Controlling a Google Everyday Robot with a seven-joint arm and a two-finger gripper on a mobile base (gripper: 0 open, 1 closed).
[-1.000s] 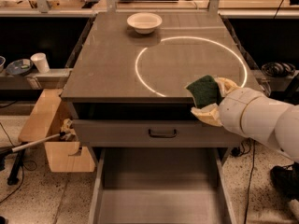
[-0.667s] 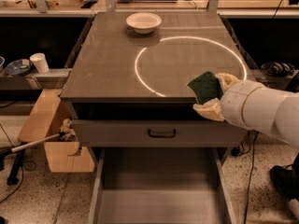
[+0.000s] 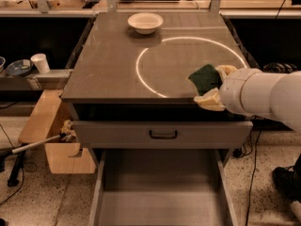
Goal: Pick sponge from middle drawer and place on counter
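Counter [image 3: 108, 65] top: gripper [image 3: 217, 85] over the 4 o'clock edge, fingers clamped on the sponge [image 3: 204, 78]. Middle drawer [image 3: 160, 192] open at 6 o'clock.

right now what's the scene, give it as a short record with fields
gripper: gripper at the counter's front right edge, shut on the sponge
sponge: sponge held, dark green face showing, beside the white ring
middle drawer: middle drawer pulled open, floor bare
counter: counter bears a white bowl at its far side
task: sponge out of the drawer, not yet released
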